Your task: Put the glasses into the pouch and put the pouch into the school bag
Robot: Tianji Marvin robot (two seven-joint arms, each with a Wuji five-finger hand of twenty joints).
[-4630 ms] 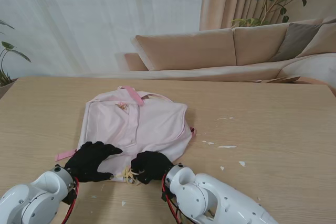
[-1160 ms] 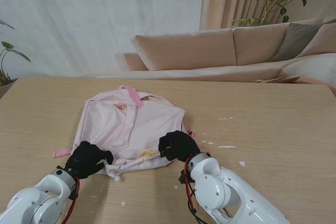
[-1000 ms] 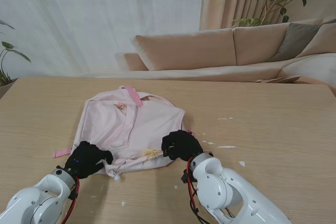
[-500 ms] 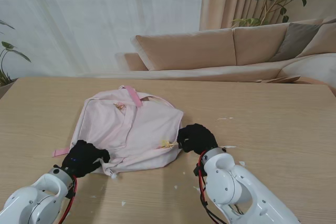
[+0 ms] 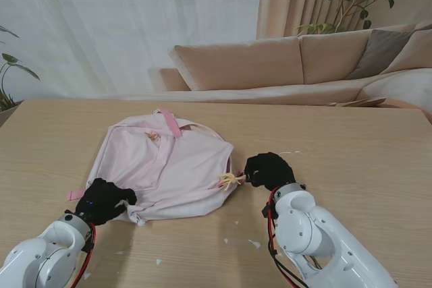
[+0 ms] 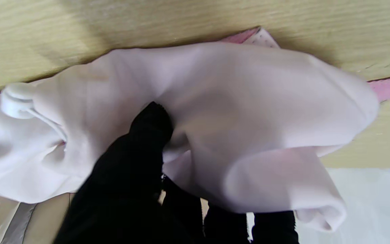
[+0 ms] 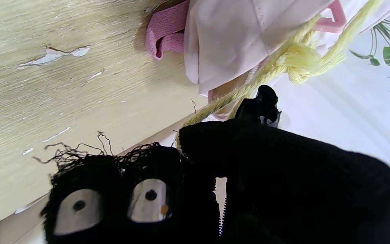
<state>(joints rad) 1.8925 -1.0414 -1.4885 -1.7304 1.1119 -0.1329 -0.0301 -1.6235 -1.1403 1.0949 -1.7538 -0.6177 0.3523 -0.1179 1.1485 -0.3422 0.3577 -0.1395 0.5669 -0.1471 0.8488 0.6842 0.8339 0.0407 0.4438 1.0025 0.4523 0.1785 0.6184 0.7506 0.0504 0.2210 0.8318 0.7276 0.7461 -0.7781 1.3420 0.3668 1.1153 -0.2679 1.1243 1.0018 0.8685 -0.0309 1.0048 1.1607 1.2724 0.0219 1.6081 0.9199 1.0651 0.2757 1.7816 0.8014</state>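
Note:
The pale pink school bag (image 5: 165, 166) lies flat in the middle of the table. My left hand (image 5: 102, 200) is opening at the bag's near-left corner; in the left wrist view its black fingers (image 6: 137, 159) straddle folded pink fabric (image 6: 249, 118) beside a white cord stopper (image 6: 16, 100). At the bag's near-right corner my right hand (image 5: 268, 170) is shut on a yellow yarn cord (image 5: 228, 180) and holds it taut; the right wrist view shows the knotted yellow cord (image 7: 300, 57) running into the black glove (image 7: 249, 162). Neither glasses nor pouch is visible.
A pink strap (image 5: 76, 195) pokes out from the bag's left edge and a pink handle (image 5: 172, 123) lies at its far end. White flakes (image 5: 291, 189) dot the table to the right. A beige sofa (image 5: 283, 65) stands beyond the far edge.
My right hand has travelled right along the bag's near edge, pulling the yellow cord out past the right corner. The left hand closed on the left corner, shifted slightly left and is now opening.

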